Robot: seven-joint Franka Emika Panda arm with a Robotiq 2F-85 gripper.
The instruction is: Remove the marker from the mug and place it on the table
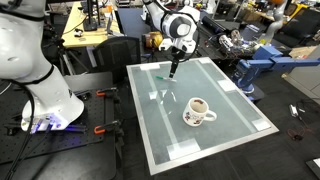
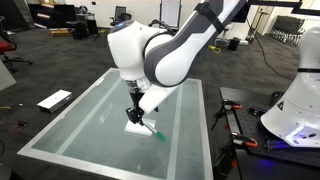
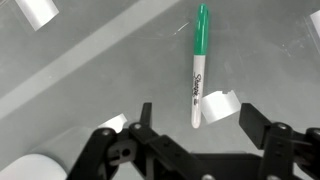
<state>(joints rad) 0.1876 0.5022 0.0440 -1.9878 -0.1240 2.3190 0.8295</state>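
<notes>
The green-capped white marker (image 3: 199, 65) lies flat on the table (image 3: 100, 70), also showing as a small green stick in both exterior views (image 1: 160, 77) (image 2: 155, 133). My gripper (image 3: 197, 120) is open and empty, just above the marker's white end, with its fingers on either side and not touching it. It hangs over the table's far part (image 1: 172, 70) (image 2: 135, 115). The white mug (image 1: 198, 111) with its dark pattern stands upright nearer the front of the table (image 1: 230, 95), well apart from the gripper. The mug shows in part in the wrist view.
White reflections of lights show on the glossy top, one beside the marker's end. Cluttered workbenches (image 1: 240, 45) and a wooden desk (image 1: 85, 35) stand beyond the table. A white robot base (image 2: 295, 115) stands beside the table (image 2: 80, 120).
</notes>
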